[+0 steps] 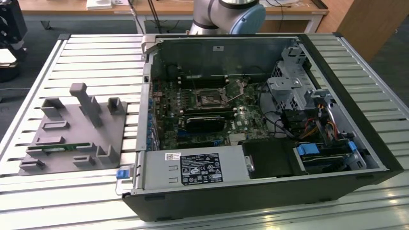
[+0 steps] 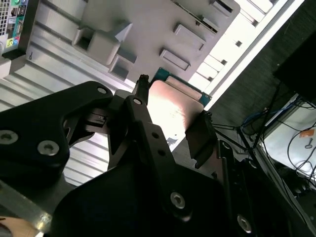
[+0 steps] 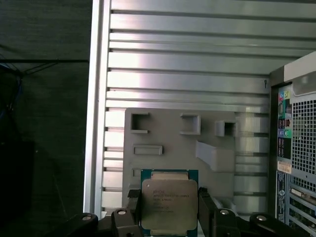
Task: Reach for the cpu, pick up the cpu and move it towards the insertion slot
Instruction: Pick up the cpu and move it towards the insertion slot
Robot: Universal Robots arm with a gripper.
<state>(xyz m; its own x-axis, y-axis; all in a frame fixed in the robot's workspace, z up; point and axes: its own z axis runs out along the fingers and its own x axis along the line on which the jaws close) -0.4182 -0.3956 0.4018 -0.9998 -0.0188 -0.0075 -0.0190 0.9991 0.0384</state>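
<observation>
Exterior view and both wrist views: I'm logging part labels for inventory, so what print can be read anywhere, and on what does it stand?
Nothing can be read with confidence.
The power supply label: dense print and symbols, too small to read.
The small white sticker beside it: too small to read.
The cpu, clamped in the gripper: faint lines of print on its lid, blurred.

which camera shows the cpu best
The first wrist view: the cpu turns its metal top squarely to the camera, gripped in the hand over the grey holder. The second wrist view catches the cpu at a slant, washed by glare and partly behind a finger.
</observation>
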